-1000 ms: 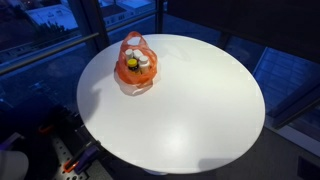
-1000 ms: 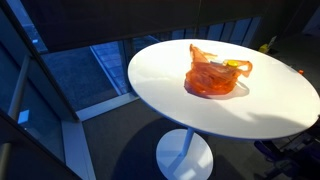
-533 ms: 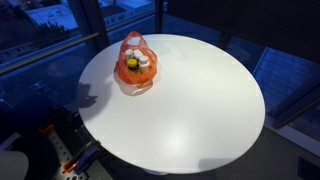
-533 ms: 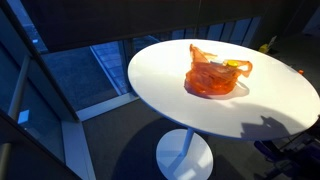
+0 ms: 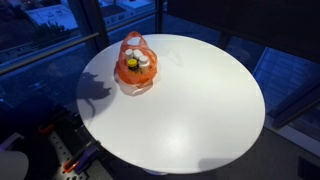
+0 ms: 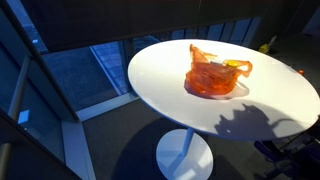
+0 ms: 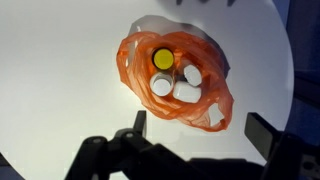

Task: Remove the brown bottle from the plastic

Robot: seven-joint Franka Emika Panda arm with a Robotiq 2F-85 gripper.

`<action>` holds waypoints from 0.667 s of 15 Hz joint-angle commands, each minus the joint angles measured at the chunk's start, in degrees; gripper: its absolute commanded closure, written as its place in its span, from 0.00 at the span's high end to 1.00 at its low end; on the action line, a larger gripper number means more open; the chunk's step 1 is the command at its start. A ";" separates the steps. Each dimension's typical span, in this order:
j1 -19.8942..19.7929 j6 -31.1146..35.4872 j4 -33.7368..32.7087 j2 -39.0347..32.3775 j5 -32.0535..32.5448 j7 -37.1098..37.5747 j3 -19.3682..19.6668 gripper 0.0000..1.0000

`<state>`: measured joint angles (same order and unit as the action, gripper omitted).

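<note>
Brown bottle: taken to be the yellow-capped unit, dark at the rim. Orange film masks the body colour, so the ID is a judgement. It stands upright inside the plastic bag, packed against three white-capped bottles, on the round white table.

Step in hand: approach.
1. Centre jaws over the yellow cap.
2. Descend vert. thru the bag mouth; keep fingers clear of film and handles.
3. Close on cap/neck only; avoid adjacent caps.
4. Lift straight. The bag looks light and may ride up w/ the bottle.

Gripper: jaws spread, nothing btwn them, hovering above the table. No contact w/ the bag.

Rel. pos. (wrist view): the bottle lies beyond the fingertips at the bag's far side, off the jaw centreline, w/ white caps btwn.
</note>
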<state>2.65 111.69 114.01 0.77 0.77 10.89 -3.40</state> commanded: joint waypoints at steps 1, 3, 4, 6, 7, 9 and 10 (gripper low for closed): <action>-0.46 2.34 1.93 -0.45 -1.76 1.86 0.79 1.00; -0.14 1.36 1.48 -0.74 -0.80 0.74 0.73 1.00; -0.17 1.36 1.62 -1.04 -0.86 0.74 0.83 1.00; -0.11 1.36 1.61 -1.16 -0.86 0.74 0.82 1.00; -0.10 1.36 1.61 -1.16 -0.86 0.74 0.80 1.00; -0.04 1.36 1.61 -1.16 -0.86 0.74 0.74 1.00; -0.18 1.71 1.42 -1.42 -0.80 1.13 0.88 1.00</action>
<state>2.58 113.17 115.72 -0.40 -0.08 11.65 -2.70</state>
